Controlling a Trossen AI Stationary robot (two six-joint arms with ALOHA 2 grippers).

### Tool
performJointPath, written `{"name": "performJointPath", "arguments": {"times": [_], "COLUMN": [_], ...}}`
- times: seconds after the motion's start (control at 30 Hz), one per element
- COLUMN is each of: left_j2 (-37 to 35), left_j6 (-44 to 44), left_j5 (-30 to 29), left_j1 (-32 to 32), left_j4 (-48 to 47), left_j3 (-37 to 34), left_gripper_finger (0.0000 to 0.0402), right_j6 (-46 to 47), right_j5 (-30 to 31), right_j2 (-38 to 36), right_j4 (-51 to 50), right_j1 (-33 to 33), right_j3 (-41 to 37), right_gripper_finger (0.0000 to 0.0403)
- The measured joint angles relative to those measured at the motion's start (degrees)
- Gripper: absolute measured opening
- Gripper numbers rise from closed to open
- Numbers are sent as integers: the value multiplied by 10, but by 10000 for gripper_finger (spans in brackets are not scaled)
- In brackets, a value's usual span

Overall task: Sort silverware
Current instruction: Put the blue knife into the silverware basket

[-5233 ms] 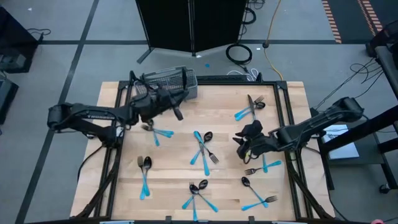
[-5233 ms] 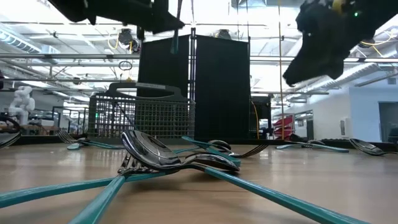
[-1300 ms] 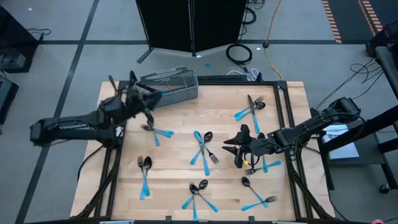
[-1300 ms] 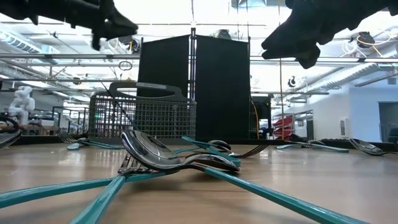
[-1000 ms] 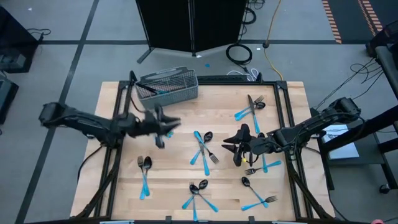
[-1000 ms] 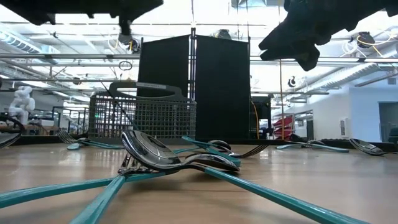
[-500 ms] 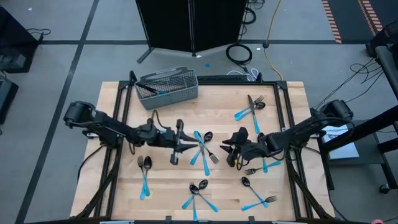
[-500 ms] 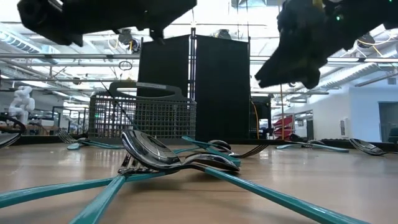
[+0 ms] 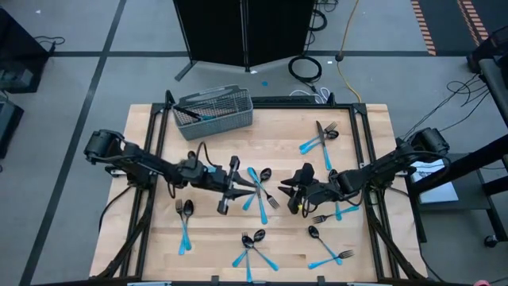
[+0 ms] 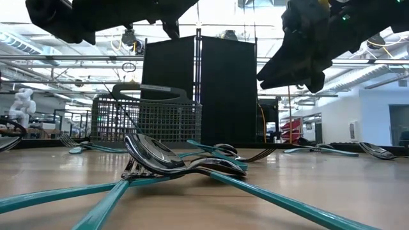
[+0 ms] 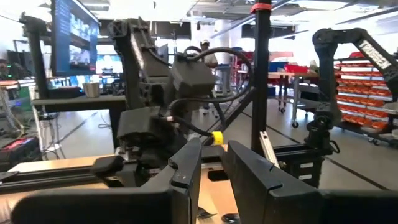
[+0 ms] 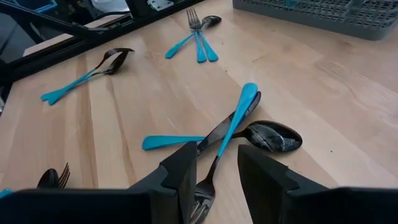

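While both arms hang over the middle of the table [image 9: 373,127], the step in hand looks like an approach to the next pickup, with most of the silverware unsorted and the mesh basket [image 9: 213,110] at the table's eleven o'clock holding only a piece or two. The left gripper [image 9: 230,185] carries nothing, its fingers [image 11: 186,171] a narrow gap apart. The right gripper [image 9: 296,191] is likewise empty, its fingers [image 12: 180,171] slightly parted.

The central pile [image 9: 260,191], a crossed fork, spoon and knife with blue handles, lies between the two grippers: just beside the left one at its three o'clock, and near the right one at its nine o'clock. From the right wrist, that pile [image 12: 230,134] sits just ahead of the fingertips. The next move probably calls for lowering onto a single handle without dragging its neighbours, since the pieces overlap.
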Motion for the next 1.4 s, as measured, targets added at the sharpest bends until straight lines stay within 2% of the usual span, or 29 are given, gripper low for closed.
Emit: {"name": "performJointPath", "arguments": {"times": [0.17,0.23,0.3,0.47,0.57,0.67,0.77,1.07,1.23,1.4], "left_j2": [0,0,0,0,0,0,0,0,0,0], "left_j6": [3,16,31,49,44,40,40,49,49,49], "left_j5": [0,-4,-20,-108,-143,-144,-144,-144,-144,-144], "left_j1": [-10,-14,-21,-32,-32,-35,-35,-34,-34,-34], "left_j4": [-9,-50,-133,-412,-493,-498,-498,-502,-504,-504], "left_j3": [1,12,39,138,162,162,162,161,161,161], "left_gripper_finger": [75,75,75,75,75,75,75,75,75,75], "right_j6": [-1,-1,-1,-4,-12,-2,36,97,62,23], "right_j5": [0,0,0,2,3,3,2,-63,-90,-89], "right_j2": [0,0,0,0,0,-10,-26,-67,-56,-55], "right_j4": [7,8,7,5,-14,-72,-153,-400,-427,-442], "right_j1": [0,0,0,0,-1,-18,-65,-273,-357,-417], "right_j3": [0,0,0,0,0,0,0,-1,-1,-1], "right_gripper_finger": [112,112,112,112,112,112,112,112,116,134]}}
